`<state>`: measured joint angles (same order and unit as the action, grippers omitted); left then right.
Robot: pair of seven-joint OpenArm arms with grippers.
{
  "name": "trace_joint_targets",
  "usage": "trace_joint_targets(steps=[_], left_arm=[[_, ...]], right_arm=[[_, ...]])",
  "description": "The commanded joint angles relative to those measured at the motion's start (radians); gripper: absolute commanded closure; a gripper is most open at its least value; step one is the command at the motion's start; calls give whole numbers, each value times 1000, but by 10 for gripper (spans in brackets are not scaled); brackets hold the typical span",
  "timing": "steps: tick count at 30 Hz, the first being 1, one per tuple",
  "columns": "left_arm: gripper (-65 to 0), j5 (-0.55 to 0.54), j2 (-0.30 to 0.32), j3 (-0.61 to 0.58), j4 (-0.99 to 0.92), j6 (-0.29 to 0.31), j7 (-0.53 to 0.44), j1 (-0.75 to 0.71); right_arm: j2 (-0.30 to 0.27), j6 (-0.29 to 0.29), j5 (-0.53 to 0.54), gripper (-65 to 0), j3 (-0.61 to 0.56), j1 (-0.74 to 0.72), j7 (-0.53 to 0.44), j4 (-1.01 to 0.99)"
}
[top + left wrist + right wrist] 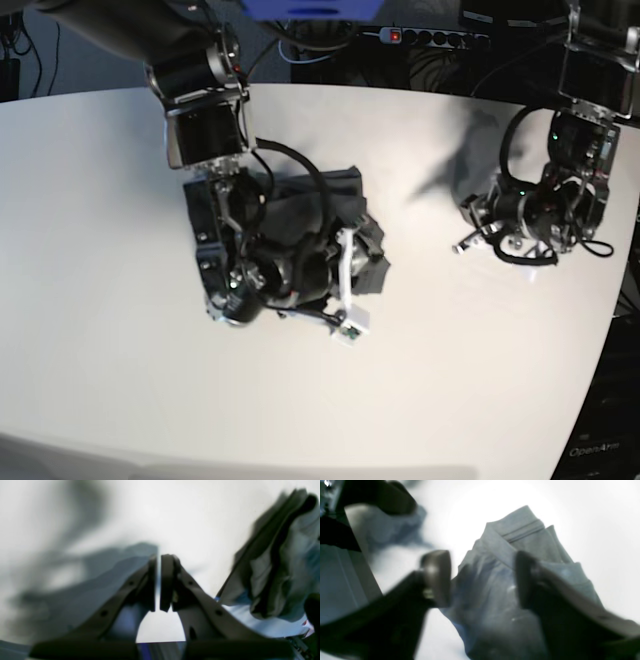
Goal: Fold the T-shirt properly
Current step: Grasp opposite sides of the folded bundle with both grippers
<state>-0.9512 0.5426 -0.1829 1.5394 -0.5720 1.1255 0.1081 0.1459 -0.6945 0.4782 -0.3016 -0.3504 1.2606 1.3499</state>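
Observation:
The dark grey T-shirt (338, 188) lies bunched in a rumpled heap on the white table (100, 250), left of the middle. My right arm reaches down over it. In the right wrist view my right gripper (482, 580) is open, its two fingers wide apart just above the crumpled cloth (495, 585), with a folded hem edge beyond them. My left gripper (158, 580) is shut with nothing between its pads, and it hovers over bare table. The T-shirt (280, 562) shows at the right edge of that view. In the base view my left gripper (463, 240) sits well to the right of the cloth.
A power strip (430, 37) and cables lie past the table's far edge. The table's curved right edge (610, 330) runs close to my left arm.

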Motion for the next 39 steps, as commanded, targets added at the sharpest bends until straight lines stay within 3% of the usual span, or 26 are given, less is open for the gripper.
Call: trace_joint_targets(steps=[1,4,5,15,22,27,32,39], left_arm=[[-26,-18,12,15,25,7,0,3],[-26,-16,14,24,28,8,0,-18],[-26,-16,12,24,29,8,0,-25],[-26,-18,-39,-22,52,8,1,-29],[-26,-16,-89,-140,54,7,9,-5],[-26,-16,-111,-140,65,7,64,-2],[-26,-24,-120,-116,121,7,107,26],[-26,-233,-129,1,184,8,175,66]], right_arm=[[-6,-4,15,-222,-1,-39,-20,13],[-38,-4,14,-16,-3,-39,-20,13],[-52,-4,14,0,-3,-39,-20,13],[-184,-4,14,-6,-1,-37,-22,12],[-225,-4,12,-4,-1,-43,-25,12],[-274,-4,12,-4,-3,-34,-78,10],[-286,-4,12,-4,-1,-17,-80,10],[-311,-4,12,-4,-6,-5,-138,-62]])
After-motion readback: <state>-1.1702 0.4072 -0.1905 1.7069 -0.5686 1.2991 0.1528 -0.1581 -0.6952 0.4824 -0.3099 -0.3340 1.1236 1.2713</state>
